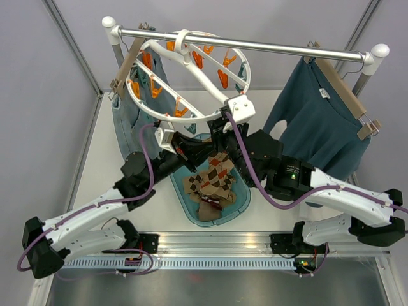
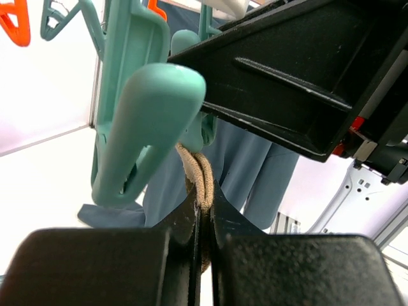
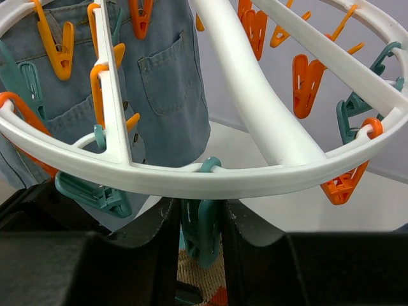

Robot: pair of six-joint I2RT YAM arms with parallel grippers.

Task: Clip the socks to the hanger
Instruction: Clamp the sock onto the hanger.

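Over white table (image 1: 95, 162), sock (image 2: 203, 175) upright, edge uppermost.

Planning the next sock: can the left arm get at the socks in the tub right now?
Probably not yet: the left gripper is shut on a sock cuff beside a teal clothespin.

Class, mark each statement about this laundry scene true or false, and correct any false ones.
1. The left tool pinches the cuff of a tan sock. True.
2. The right tool grips an orange clothespin. False: it squeezes a teal plastic clothespin on the round white plastic ring hanger.
3. The blue-grey jeans hang right of the ring hanger. False: they hang left; the teal sweater hangs right.
4. More argyle socks lie in a teal basin. True.
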